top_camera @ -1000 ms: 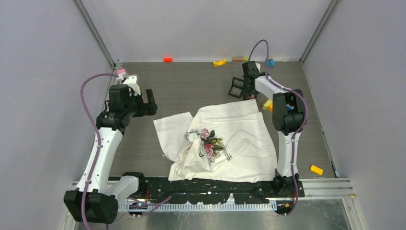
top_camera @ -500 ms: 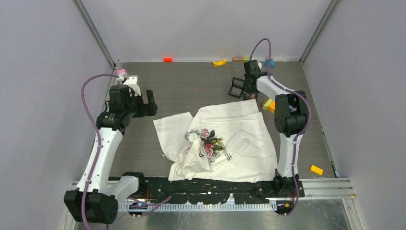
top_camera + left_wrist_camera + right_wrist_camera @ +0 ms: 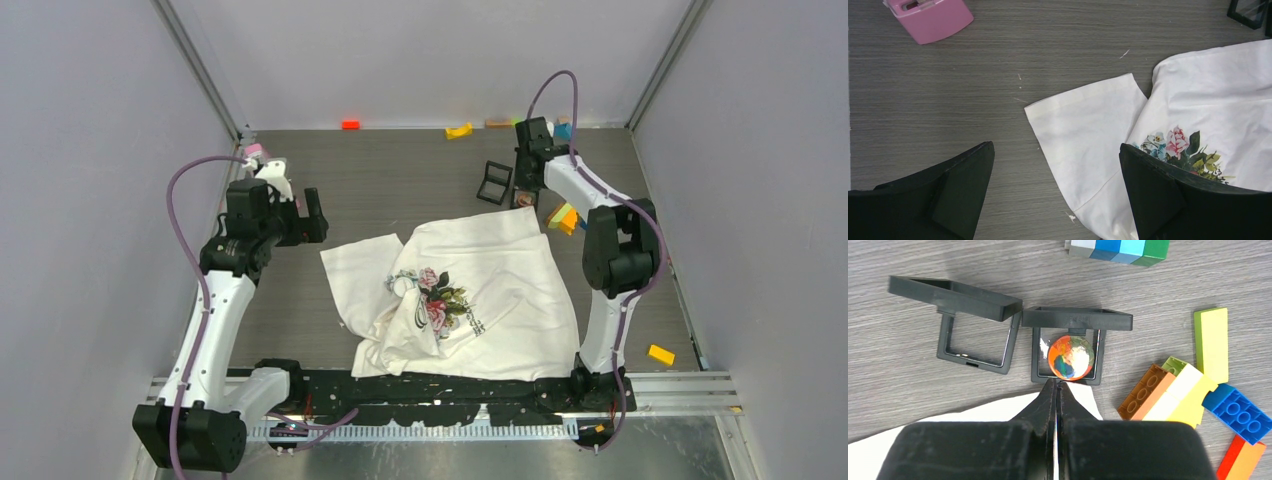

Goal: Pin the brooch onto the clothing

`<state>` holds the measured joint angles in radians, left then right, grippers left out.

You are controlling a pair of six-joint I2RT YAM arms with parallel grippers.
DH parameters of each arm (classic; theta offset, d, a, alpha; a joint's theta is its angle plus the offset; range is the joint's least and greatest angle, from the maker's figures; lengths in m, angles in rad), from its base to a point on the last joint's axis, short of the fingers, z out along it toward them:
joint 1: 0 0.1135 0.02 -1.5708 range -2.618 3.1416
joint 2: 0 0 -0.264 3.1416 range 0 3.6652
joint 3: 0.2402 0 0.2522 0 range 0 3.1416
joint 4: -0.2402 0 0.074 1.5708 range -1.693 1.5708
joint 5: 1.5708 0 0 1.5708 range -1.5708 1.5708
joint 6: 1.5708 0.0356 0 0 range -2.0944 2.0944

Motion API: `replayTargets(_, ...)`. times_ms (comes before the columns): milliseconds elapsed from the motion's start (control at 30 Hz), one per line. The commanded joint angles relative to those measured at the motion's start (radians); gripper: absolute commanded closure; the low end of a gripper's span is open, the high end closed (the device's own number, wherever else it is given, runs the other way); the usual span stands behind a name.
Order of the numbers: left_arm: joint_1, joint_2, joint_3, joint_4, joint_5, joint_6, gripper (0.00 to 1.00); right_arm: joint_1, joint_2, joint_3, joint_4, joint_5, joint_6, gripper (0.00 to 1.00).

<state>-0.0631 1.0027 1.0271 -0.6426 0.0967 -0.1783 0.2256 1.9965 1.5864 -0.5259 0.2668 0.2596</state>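
Observation:
The white T-shirt (image 3: 500, 275) with a rose print lies crumpled mid-table; it also shows in the left wrist view (image 3: 1208, 85), and its edge shows in the right wrist view (image 3: 998, 410). The round orange, blue and white brooch (image 3: 1071, 357) lies in an open black box (image 3: 1077, 320) just past the shirt's far edge (image 3: 522, 199). My right gripper (image 3: 1057, 384) is shut with nothing between its fingers, its tips raised above the brooch's box; it also shows in the top view (image 3: 527, 185). My left gripper (image 3: 1056, 147) is open and empty above the shirt's left sleeve (image 3: 300, 215).
A second black frame (image 3: 975, 340) stands open left of the brooch box (image 3: 494, 182). Loose bricks lie right of it: yellow-green (image 3: 1211, 342), brown (image 3: 1147, 390), blue (image 3: 1238, 412). A pink case (image 3: 930, 15) sits far left. A yellow brick (image 3: 660, 354) lies near right.
My right arm has risen a little above the brooch box. The left arm has barely moved.

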Motion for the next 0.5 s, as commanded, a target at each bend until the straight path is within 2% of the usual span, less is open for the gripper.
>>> replayTargets(0, 0.006, -0.027, -0.006, 0.032, -0.009, 0.007, 0.0, 0.011, -0.078, -0.006, 0.011, -0.01, -0.019, 0.99)
replayTargets(100, 0.006, -0.029, -0.007, 0.034, -0.005, 0.005, 0.0, 0.012, -0.046, 0.007, 0.003, 0.011, -0.039, 0.97)
replayTargets(267, 0.005, -0.031, -0.009, 0.034, -0.005, 0.005, 0.0, 0.011, 0.017, 0.028, 0.003, 0.041, -0.062, 0.73)
replayTargets(367, 0.006, -0.031, -0.012, 0.034, -0.005, 0.005, 0.0, 0.008, 0.058, 0.052, 0.003, 0.04, -0.07, 0.63)
replayTargets(467, 0.006, -0.031, -0.012, 0.034, -0.003, 0.005, 0.0, -0.001, 0.089, 0.063, 0.004, 0.009, -0.071, 0.59)
